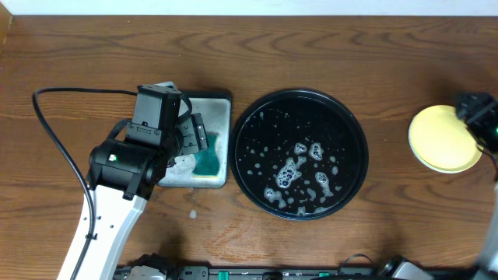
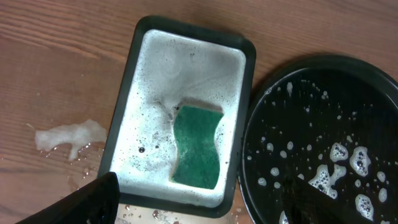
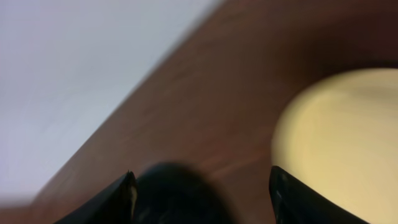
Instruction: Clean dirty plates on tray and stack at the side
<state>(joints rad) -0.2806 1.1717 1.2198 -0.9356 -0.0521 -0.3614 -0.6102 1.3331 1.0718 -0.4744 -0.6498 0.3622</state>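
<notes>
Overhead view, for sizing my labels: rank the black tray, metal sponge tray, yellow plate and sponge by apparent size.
1. black tray
2. metal sponge tray, partly under left arm
3. yellow plate
4. sponge

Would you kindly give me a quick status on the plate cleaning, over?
Left gripper open over the sponge, empty. Right gripper open beside the yellow plate, off-tray at right. Black tray sudsy, no plates on it. Nothing blocking.

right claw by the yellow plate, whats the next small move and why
Probably lift the right claw straight up and away from the yellow plate. Its fingers look open, the plate lies flat on the table off to the side of the black tray, and the tray holds only foam, no plates.
</notes>
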